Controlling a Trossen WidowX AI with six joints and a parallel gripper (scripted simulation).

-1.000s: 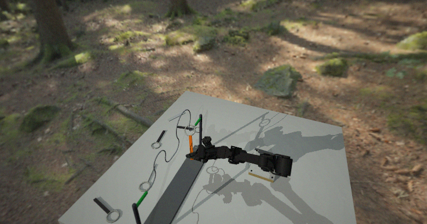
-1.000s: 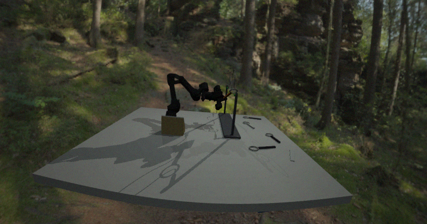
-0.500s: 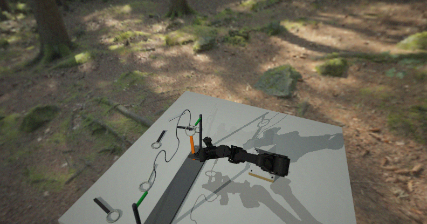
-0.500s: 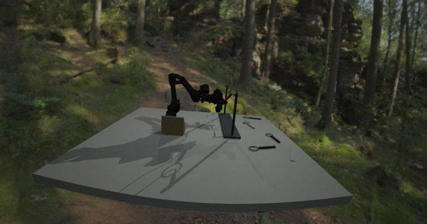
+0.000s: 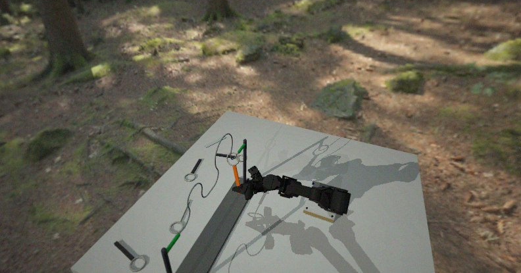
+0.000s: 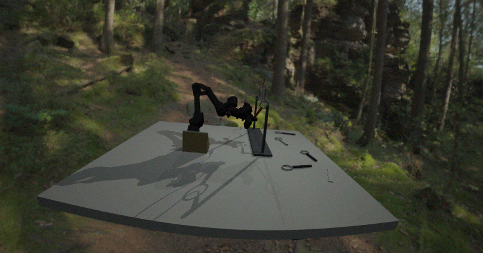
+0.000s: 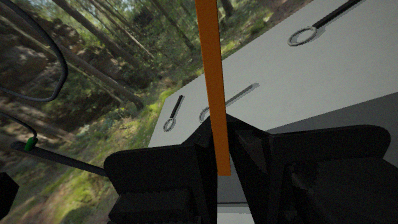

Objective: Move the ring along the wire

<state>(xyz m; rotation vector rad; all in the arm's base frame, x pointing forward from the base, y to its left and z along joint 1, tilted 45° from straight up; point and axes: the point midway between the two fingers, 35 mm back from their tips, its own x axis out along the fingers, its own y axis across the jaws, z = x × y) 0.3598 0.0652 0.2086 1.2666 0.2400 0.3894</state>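
Observation:
My gripper (image 5: pixel 238 188) (image 6: pixel 254 117) (image 7: pixel 218 119) is shut on the lower end of the orange handle (image 5: pixel 235 173) (image 6: pixel 258 111) (image 7: pixel 212 65). The handle slants up from the fingers to the ring, which is outside the wrist view. In the top view the ring surrounds the low bend of the grey wire (image 5: pixel 217 165) (image 7: pixel 65 75), beside the inner end of the green part (image 5: pixel 241 147) at the far post (image 5: pixel 244 165) (image 6: pixel 265 129). Contact with the wire cannot be told. The other green part (image 5: pixel 173 243) (image 7: pixel 30 144) is at the other post (image 5: pixel 166 260) (image 7: pixel 65 157).
A dark base bar (image 5: pixel 209 234) (image 6: pixel 259 144) runs under the wire between the posts. Several black-handled rings lie on the table, one with its handle (image 5: pixel 124 250) near the left edge. A brown block (image 6: pixel 195 141) stands by the arm's base.

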